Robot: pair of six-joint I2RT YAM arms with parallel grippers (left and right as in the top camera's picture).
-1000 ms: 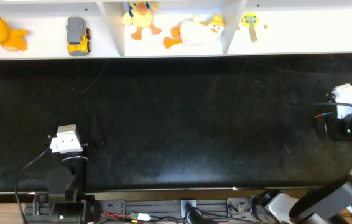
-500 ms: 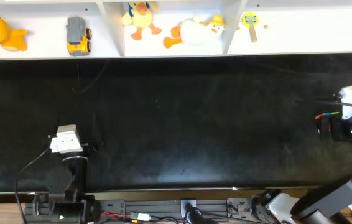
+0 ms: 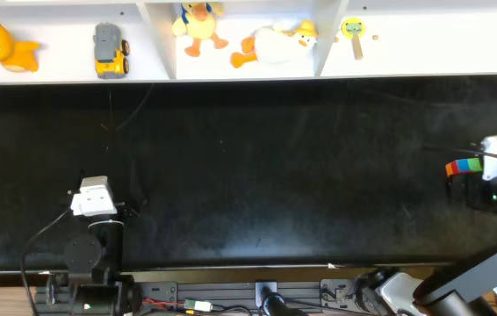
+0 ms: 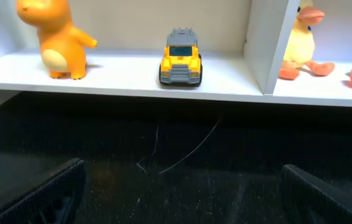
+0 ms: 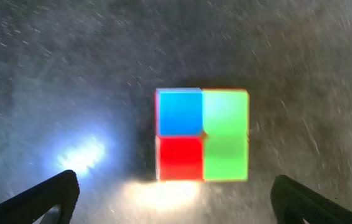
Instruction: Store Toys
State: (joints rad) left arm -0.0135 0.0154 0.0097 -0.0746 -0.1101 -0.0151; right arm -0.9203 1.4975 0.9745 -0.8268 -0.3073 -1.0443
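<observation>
Pickup step in hand. The right gripper (image 5: 175, 200) hovers over the coloured cube (image 5: 202, 134), fingers apart, holding nothing. The cube sits on the black table (image 3: 257, 167) near its right edge. The next move likely calls for a square descent, a firm closure, then a carry to the shelf (image 3: 424, 54).

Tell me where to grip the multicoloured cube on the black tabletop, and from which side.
Take the multicoloured cube by two opposite flat side faces, descending from straight above: it sits flat on the black tabletop with every side free.
</observation>
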